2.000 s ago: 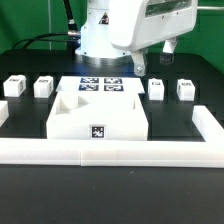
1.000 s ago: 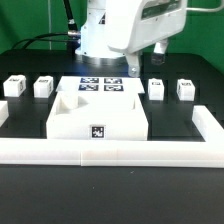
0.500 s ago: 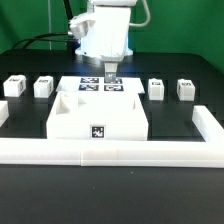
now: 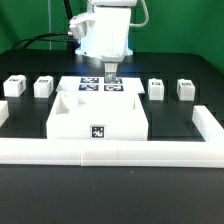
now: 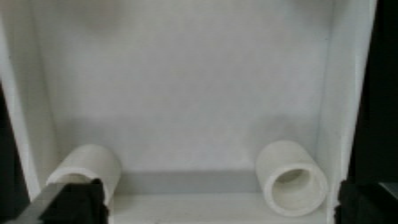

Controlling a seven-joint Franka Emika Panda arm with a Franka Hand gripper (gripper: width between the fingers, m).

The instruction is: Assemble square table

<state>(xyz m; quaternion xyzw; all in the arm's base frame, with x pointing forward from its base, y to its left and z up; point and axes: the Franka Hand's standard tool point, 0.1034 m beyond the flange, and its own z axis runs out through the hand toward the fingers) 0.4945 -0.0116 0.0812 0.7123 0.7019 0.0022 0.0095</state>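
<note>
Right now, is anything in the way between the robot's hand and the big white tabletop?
Nothing visible. The hand hangs open by the far edge of the tabletop, and the wrist view shows its inside with a white cylinder at each side. The legs stand off to both sides.

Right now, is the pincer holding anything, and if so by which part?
Nothing is held. The pincer hangs open over the tabletop, and the wrist view shows nothing between its jaws.

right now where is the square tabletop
In the exterior view the tabletop sits at centre, just nearer the camera than the marker board and behind the long front rail.
</note>
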